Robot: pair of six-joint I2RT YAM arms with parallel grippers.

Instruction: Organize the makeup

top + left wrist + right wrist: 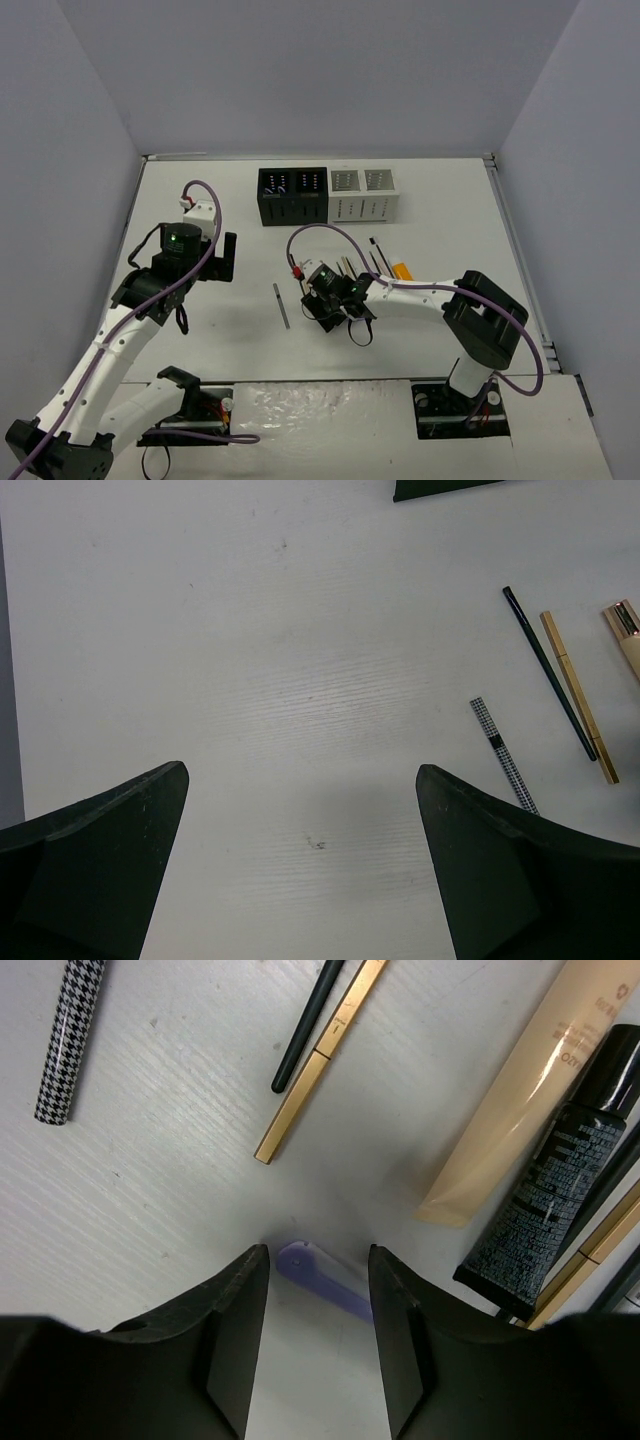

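Lilac tool [325, 1280] is lying between the parted jaws of the right gripper [318, 1252], black tube [560, 1180] lying just beside it, left gripper [302, 768] hanging spread wide well away from it.

Bright, even overhead light casts soft shadows; all three views look sharp.

Makeup [378, 256] before two organizer boxes [292, 212]

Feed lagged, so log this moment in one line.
left pincer: open, over table | right pincer: astride lilac tool, grip unclear | other makeup: loose on table
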